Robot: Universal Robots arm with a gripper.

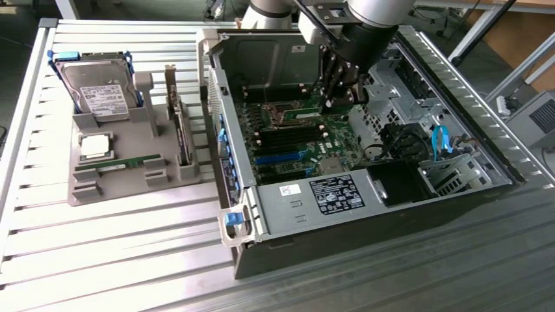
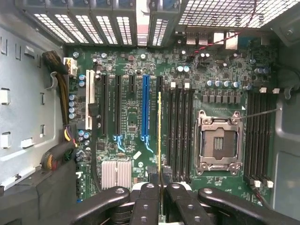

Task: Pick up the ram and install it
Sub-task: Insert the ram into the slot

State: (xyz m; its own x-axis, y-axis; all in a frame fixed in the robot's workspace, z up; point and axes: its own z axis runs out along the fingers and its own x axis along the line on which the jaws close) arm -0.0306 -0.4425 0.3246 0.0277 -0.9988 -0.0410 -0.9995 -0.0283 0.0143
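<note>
Two ram sticks [image 1: 119, 165] [image 2: 159, 136], one hard drive [image 1: 97, 94], one processor [image 1: 95, 146]

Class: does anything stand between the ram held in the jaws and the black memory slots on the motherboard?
Nothing visible does. The ram sits edge-on in the gripper, and the memory slots beside it lie bare, with no cable or card across them.

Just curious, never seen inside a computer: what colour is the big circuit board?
The circuit board is green, with black slots; clearest in the wrist view.
</note>
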